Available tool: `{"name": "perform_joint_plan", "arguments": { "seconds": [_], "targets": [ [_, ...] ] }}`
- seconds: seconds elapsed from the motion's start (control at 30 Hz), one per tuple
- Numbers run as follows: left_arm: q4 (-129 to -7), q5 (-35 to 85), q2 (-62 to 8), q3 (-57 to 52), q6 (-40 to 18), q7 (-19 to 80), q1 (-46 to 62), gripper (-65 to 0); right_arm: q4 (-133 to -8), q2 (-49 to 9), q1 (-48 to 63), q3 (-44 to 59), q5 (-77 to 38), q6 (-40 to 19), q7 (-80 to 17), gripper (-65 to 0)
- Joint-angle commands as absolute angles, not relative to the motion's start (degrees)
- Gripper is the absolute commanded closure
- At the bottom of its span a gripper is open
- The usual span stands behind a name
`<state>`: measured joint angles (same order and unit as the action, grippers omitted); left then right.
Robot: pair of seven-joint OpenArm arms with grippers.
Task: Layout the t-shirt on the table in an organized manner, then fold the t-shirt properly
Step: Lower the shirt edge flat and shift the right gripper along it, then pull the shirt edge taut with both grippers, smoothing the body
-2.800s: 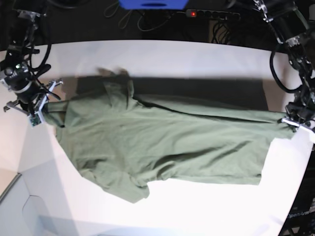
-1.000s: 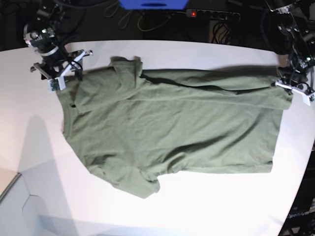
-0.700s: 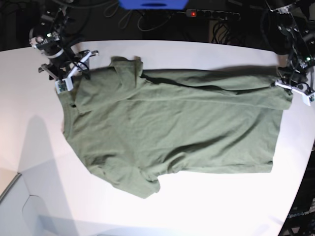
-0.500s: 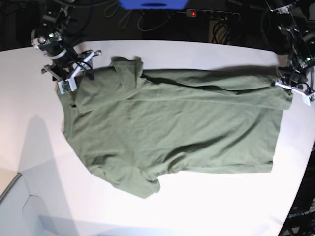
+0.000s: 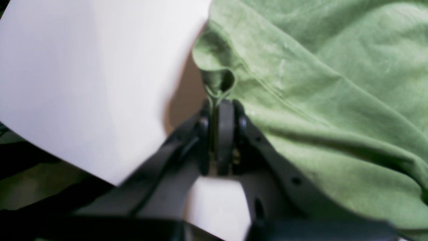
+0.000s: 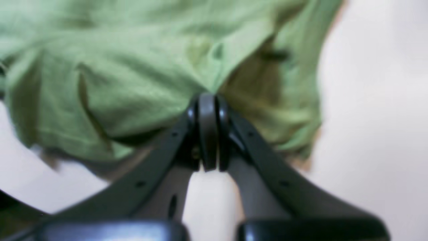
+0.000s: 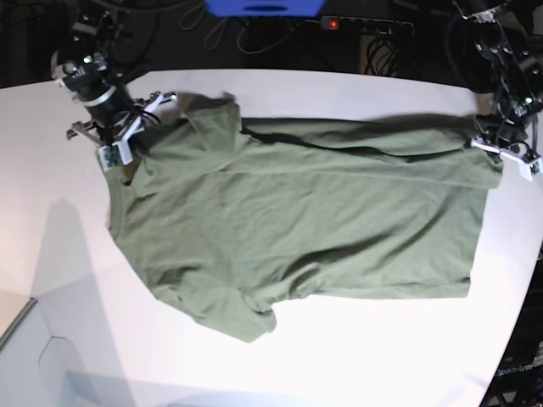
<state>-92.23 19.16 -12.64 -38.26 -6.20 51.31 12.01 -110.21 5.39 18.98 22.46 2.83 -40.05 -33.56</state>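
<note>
- T-shirt (image 7: 297,229) lay spread on the table (image 7: 356,356).
- Left jaws (image 5: 219,103) were clamped on its hem corner; right jaws (image 6: 207,100) pinched its shoulder fabric.
- Risk: uneven pulling would bunch the cloth or slip a thin pinch.

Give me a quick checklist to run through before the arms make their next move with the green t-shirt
1. Left gripper shut on the t-shirt: ok, a small loop of hem is pinched between its tips.
2. Right gripper shut on the t-shirt: ok, its tips are closed with cloth bunched into them.
3. Shirt fully on the table: ok in the base view, no cloth hangs over the edge.
4. Shirt spread flat: not ok, the far sleeve is folded over and the near sleeve is rumpled.
5. Far edge straight between the grippers: not ok, it is creased and folded over.
6. How many layers each gripper holds: cannot tell.
</note>
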Motion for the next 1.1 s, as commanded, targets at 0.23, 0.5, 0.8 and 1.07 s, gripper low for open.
{"name": "perform_joint_plan", "arguments": {
  "seconds": [0.23,0.5,0.8,1.07],
  "targets": [
    [-93.1,19.4,-13.6,-38.5,-6.0,50.2,11.4,0.0,-114.3,4.8,16.9,19.3,2.2,-40.0,-32.4,0.0],
    [-93.1,19.5,-13.6,-38.9,-6.0,50.2,11.6,0.0,-114.2,4.8,7.5,17.1,2.2,-40.0,-42.1,0.0],
    [-93.3,19.5,-13.5,-39.0,-6.0,50.5,11.7,0.0,-101.2,3.5,-3.0,17.1,2.2,-40.0,-45.1,0.0],
    [-93.2,19.5,-13.5,-39.0,-6.0,50.6,11.7,0.0,-95.2,1.3,-7.2,17.1,2.2,-40.0,-45.1,-3.1]
  ]
}}
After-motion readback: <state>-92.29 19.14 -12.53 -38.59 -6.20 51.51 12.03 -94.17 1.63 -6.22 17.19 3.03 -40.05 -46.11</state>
